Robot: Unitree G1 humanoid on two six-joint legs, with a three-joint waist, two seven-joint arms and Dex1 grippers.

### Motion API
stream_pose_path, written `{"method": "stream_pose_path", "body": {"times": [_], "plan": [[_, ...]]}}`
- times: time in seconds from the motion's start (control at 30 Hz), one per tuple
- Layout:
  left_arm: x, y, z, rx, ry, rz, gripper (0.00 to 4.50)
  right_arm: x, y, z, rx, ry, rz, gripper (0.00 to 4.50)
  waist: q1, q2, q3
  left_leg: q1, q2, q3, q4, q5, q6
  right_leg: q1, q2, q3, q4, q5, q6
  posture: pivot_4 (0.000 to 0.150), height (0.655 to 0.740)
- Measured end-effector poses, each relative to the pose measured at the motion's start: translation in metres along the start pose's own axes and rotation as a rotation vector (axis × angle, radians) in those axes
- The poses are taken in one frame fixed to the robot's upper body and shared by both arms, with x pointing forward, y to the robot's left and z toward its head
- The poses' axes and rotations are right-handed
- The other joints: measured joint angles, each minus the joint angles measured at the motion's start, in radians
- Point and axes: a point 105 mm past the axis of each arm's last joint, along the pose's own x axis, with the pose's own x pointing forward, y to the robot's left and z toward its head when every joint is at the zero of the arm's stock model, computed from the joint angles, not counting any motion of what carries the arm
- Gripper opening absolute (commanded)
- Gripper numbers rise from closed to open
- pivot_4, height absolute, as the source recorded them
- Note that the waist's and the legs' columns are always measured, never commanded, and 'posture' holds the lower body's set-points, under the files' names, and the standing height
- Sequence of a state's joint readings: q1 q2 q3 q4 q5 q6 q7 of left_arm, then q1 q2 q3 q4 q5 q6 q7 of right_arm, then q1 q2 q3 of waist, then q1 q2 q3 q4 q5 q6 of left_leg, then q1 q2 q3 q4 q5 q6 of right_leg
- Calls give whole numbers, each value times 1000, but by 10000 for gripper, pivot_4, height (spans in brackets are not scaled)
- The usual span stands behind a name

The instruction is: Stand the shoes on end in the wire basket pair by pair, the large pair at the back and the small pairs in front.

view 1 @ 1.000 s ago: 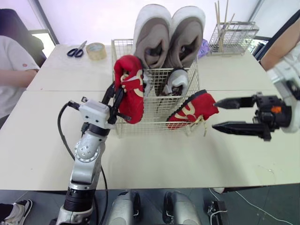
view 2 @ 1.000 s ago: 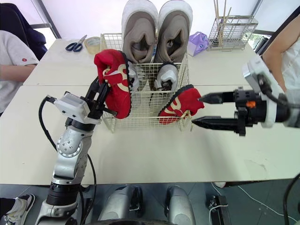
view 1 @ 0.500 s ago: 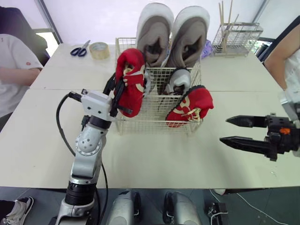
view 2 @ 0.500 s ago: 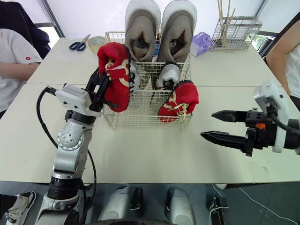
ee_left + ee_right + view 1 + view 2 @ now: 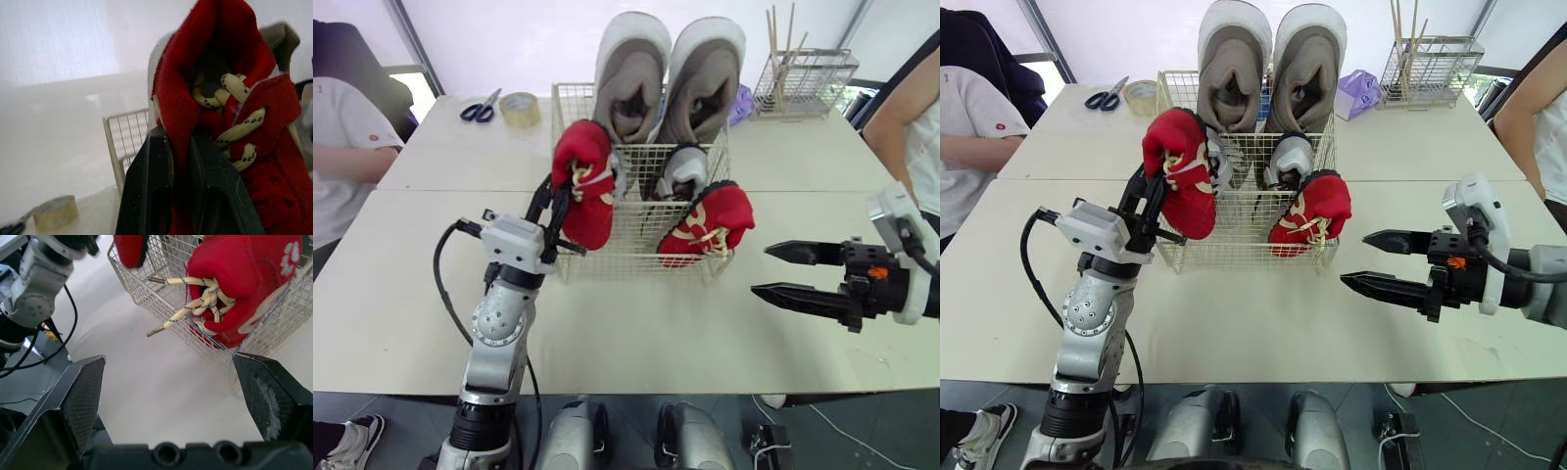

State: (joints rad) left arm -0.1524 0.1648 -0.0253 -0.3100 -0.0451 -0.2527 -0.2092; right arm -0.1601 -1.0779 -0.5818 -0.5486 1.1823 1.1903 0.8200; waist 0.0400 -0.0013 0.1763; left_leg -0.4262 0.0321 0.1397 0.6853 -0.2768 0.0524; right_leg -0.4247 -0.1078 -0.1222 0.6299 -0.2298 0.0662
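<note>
My left gripper (image 5: pixel 558 199) is shut on a red shoe (image 5: pixel 585 183) with cream laces, holding it upright over the front left corner of the wire basket (image 5: pixel 636 257); the left wrist view has the fingers (image 5: pixel 149 196) pinching its collar (image 5: pixel 186 98). The second red shoe (image 5: pixel 710 223) leans over the basket's front right rim, laces (image 5: pixel 188 313) hanging out. Two large beige shoes (image 5: pixel 671 73) stand on end at the back, with a small grey pair (image 5: pixel 677 171) in front of them. My right gripper (image 5: pixel 766 270) is open, off to the right of the basket, with nothing between its fingers.
Scissors (image 5: pixel 477 106) and a tape roll (image 5: pixel 520 108) lie at the back left. A second wire rack (image 5: pixel 800 81) with sticks stands at the back right beside a purple item (image 5: pixel 1357 90). A seated person (image 5: pixel 347 147) is at the left, another person's arm (image 5: pixel 906 122) at the right.
My right gripper stayed open to the right of the second red shoe and moved only a little; that shoe still rests on the basket's front right rim. The left red shoe sank slightly.
</note>
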Motion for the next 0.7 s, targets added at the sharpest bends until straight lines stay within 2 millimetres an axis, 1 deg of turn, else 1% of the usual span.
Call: {"method": "stream_pose_path", "body": {"times": [0.1, 0.2, 0.27, 0.37, 0.5, 0.53, 0.57, 0.6, 0.63, 0.67, 0.7], "plan": [[-1, 0, -3, -19, 23, 6, 3022, 2, -1, -1, 5, -1, 3, 45000, 0, 0, 0, 0, 0, 0, 0, 0, 0, 0, 0, 0, 0, -1, -1, 1500, 7400], [-1, 0, -2, -107, 40, 24, 3022, 3, -2, -1, 8, -5, 4, 45000, 0, 0, 0, 0, 0, 0, 0, 0, 0, 0, 0, 0, 0, -1, -1, 1500, 7400], [-3, -1, -2, -125, 54, 7, 3022, 3, -3, -1, 8, -9, 3, 45000, 0, 0, 0, 0, 0, 0, 0, 0, 0, 0, 0, 0, 0, -1, -1, 1500, 7400], [-8, -4, -2, -173, 82, -37, 3022, 3, -4, 0, 8, -19, 2, 45000, -1, 1, 0, 0, 0, 0, 0, 0, 0, 0, 0, 0, 0, -1, -1, 1500, 7400], [-20, -9, -11, -274, 164, -97, 3022, 7, -6, -3, 23, -18, 11, 45000, 1, 1, 0, -1, 0, 0, 0, 0, 0, 0, 0, 0, -1, -1, -1, 1500, 7400], [-20, -9, -11, -301, 171, -103, 9721, 7, -6, -3, 24, -21, 13, 45000, 1, 0, 0, -1, 0, 0, 0, 0, 0, 0, 0, 0, -1, -2, -2, 1500, 7400], [-21, -10, -10, -326, 176, -112, 12433, 7, -6, -3, 24, -25, 13, 45000, 1, 0, 0, -1, 0, 0, 0, 0, 0, 0, 0, 0, -1, -2, -2, 1500, 7400], [-21, -11, -9, -344, 182, -121, 17618, 7, -7, -2, 23, -29, 12, 45000, 1, 0, 0, -1, 0, 0, 0, 0, 0, 0, 0, 0, -1, -2, -2, 1500, 7400], [-22, -11, -10, -355, 196, -121, 23356, 8, -7, -2, 22, -31, 12, 45000, 0, 0, 0, -1, 0, 0, 0, 0, 0, 0, 0, 0, -1, -2, -2, 1500, 7400], [-23, -11, -14, -362, 221, -126, 28024, 9, -7, -2, 20, -33, 16, 45000, 0, 0, 0, -1, 0, 0, 0, 0, 0, 0, 0, 0, -1, -2, -2, 1500, 7400], [-25, -11, -16, -364, 239, -131, 28024, 10, -7, -3, 21, -32, 19, 45000, -1, 0, 0, -1, 0, 0, 0, 0, 0, 0, 0, 0, -1, -2, -2, 1500, 7400]]}}
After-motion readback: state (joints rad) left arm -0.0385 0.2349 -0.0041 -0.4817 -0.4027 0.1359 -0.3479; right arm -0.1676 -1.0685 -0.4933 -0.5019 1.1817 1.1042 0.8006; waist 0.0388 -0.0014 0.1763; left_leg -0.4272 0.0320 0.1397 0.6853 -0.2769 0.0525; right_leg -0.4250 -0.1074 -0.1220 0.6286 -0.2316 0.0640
